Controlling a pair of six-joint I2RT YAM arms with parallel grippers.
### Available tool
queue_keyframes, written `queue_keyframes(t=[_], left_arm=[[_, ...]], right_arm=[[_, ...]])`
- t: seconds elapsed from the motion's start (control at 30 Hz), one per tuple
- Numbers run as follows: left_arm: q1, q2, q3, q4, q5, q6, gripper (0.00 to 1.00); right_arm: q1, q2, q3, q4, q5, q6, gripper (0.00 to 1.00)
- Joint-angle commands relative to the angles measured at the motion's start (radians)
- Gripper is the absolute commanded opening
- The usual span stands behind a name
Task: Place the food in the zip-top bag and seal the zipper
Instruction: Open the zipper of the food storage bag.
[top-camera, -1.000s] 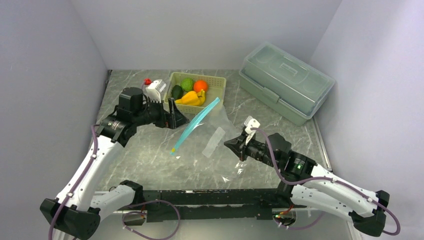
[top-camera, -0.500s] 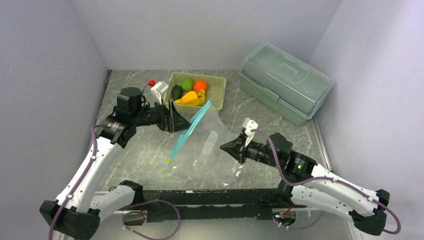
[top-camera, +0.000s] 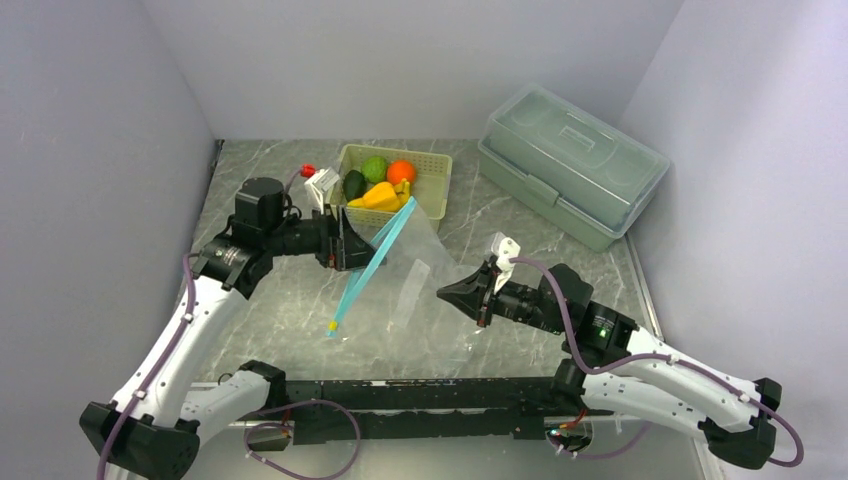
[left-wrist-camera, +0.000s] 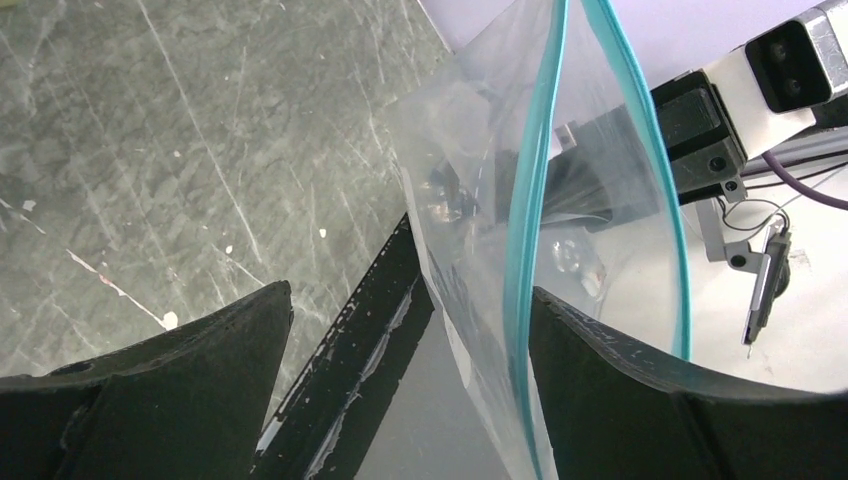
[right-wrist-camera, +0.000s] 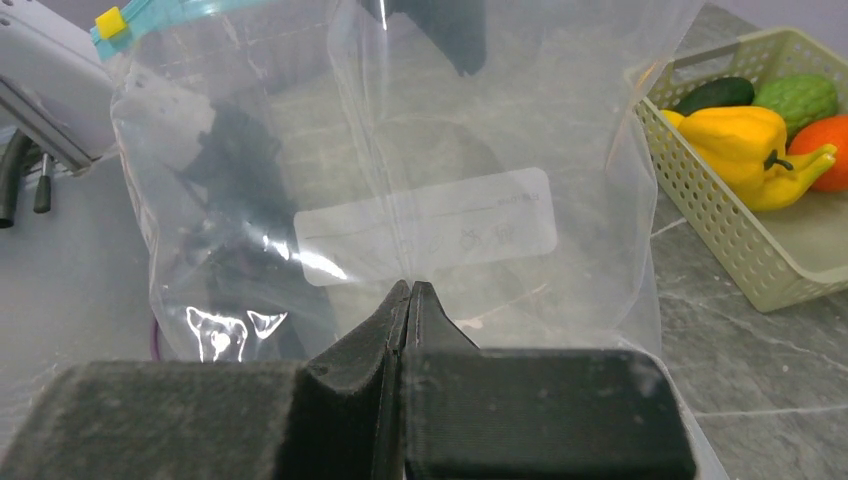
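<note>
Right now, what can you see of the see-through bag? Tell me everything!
The zip-top bag is clear, thin, crinkly plastic with a white label patch. Its light blue zipper has a yellow slider at one end. The two strips stand apart, so the mouth is open. Nothing is inside. It is held up, tilted. The right gripper pinches one face of it, and one side of its mouth sits between the open fingers of the left gripper.

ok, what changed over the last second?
The right gripper, shut on the zip-top bag, slid left, and the bag stood up steeper. The zipper swung left, its lower end nearer the arm bases. The left gripper, open, edged right to the bag's mouth. Nothing taken or let go. The food, basket and lidded box stayed put.
</note>
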Motion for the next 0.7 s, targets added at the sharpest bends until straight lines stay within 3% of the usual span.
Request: queue_keyframes(t=[0.0, 0.17, 0.37, 0.67], left_arm=[[0.006, 0.005, -0.004, 0.036, 0.056, -0.005, 0.90], [0.006, 0.015, -0.008, 0.036, 0.069, -0.006, 0.80], [0.006, 0.031, 0.008, -0.013, 0.065, 0.031, 0.59], [0.019, 0.036, 0.044, -0.079, 0.041, 0.070, 0.47]], right_arm=[[0.010, -0.013, 0.060, 0.058, -0.007, 0.002, 0.00], [0.012, -0.006, 0.068, 0.047, 0.020, -0.008, 0.00], [0.015, -0.006, 0.071, 0.052, 0.051, -0.017, 0.00], [0.016, -0.020, 0.063, 0.018, 0.083, -0.024, 0.00]])
